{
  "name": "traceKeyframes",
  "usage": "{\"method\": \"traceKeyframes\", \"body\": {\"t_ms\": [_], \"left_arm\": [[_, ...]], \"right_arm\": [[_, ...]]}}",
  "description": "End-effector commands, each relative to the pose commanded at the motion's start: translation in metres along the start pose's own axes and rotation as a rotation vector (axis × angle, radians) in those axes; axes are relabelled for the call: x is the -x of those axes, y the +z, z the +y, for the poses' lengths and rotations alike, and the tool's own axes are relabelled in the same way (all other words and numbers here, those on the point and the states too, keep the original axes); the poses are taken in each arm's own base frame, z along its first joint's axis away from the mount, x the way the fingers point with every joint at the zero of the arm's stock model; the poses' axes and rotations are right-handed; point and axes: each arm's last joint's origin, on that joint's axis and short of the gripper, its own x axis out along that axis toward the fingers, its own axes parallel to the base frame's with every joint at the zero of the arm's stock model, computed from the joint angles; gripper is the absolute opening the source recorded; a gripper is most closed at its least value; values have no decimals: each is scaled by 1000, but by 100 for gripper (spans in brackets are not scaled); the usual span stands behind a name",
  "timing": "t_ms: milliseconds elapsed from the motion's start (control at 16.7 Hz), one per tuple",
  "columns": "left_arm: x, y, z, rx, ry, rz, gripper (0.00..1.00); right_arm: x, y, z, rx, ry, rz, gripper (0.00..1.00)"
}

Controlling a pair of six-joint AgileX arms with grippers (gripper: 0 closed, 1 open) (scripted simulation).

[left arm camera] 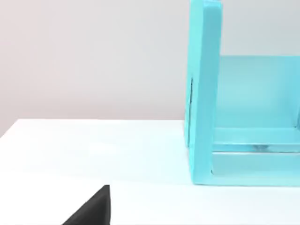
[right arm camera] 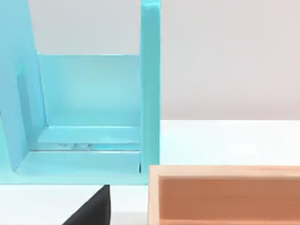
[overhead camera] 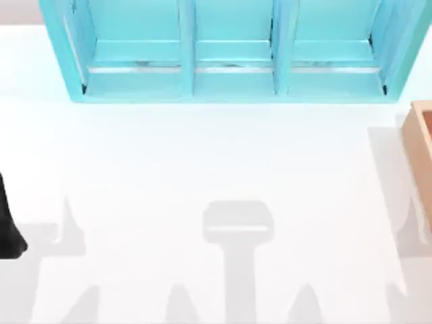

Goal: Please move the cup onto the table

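Both my grippers sit parked well short of the blue shelf (overhead camera: 229, 54); I cannot tell their state.

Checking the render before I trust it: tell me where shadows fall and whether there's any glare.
Top view: soft grey shadows lie on the table along its near edge, one beside the wooden box; no glare. Both wrist views: even light, only faint shading under the shelf.
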Motion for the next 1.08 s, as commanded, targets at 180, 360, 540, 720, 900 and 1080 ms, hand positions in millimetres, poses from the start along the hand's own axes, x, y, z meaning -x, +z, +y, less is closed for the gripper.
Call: {"method": "traceKeyframes", "body": {"t_ms": [180, 360, 540, 720, 900, 1080], "left_arm": [[0, 0, 0, 0, 0, 0, 100], [0, 0, 0, 0, 0, 0, 100], [0, 0, 0, 0, 0, 0, 100], [0, 0, 0, 0, 0, 0, 100], [0, 0, 0, 0, 0, 0, 100], [0, 0, 0, 0, 0, 0, 100]], "right_arm": [[0, 2, -1, 6, -6, 12, 100], [-1, 17, -6, 49, -50, 113, 100], [-7, 39, -15, 106, -109, 328, 100], [-24, 61, -29, 145, -149, 629, 100], [-47, 76, -50, 142, -150, 952, 100], [-71, 85, -75, 103, -114, 1228, 100]]}}
